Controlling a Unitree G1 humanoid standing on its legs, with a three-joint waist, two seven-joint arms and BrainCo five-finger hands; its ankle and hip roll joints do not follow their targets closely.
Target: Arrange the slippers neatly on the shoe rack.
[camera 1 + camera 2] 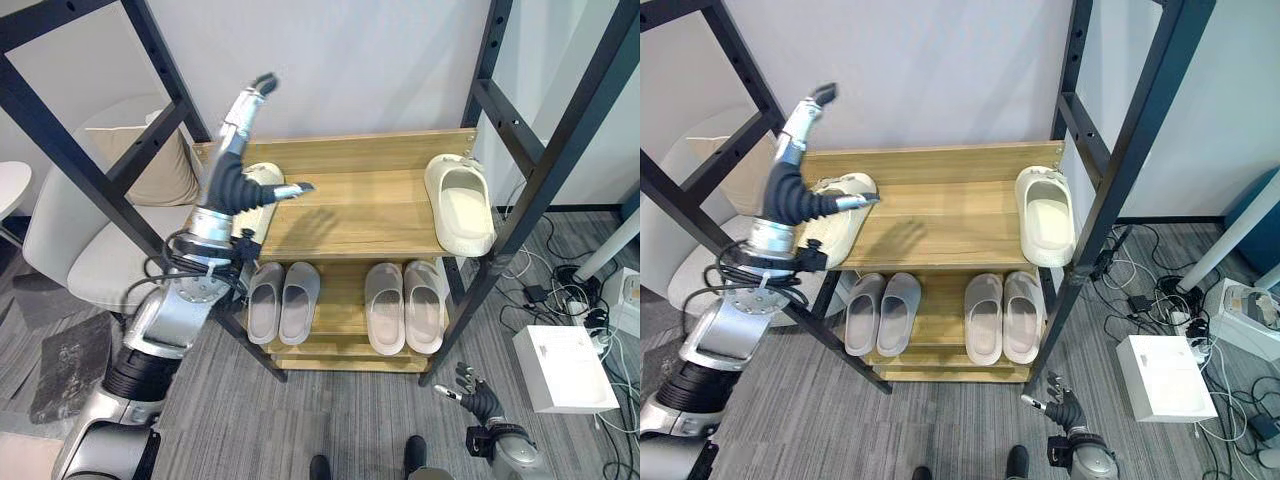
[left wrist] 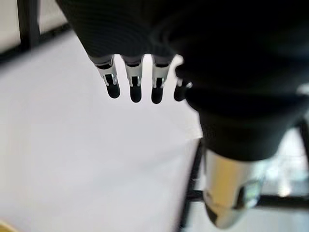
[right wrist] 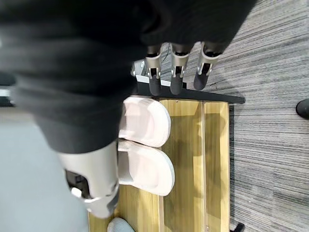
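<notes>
Left eye view: on the shoe rack (image 1: 350, 215), my left hand (image 1: 240, 180) hovers, fingers spread, over the top shelf's left cream slipper (image 1: 262, 190); my right hand (image 1: 478, 398) hangs relaxed beside the rack's base.

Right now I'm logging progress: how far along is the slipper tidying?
Done: two grey slipper pairs sit side by side on the lower wooden shelf. In hand: nothing; the open left hand hovers by one cream slipper. Left: pairing it with the far cream slipper.

Right hand (image 3: 175, 72), fingers straight, above two slippers (image 3: 145, 145) on wooden shelf (image 3: 193, 159).
</notes>
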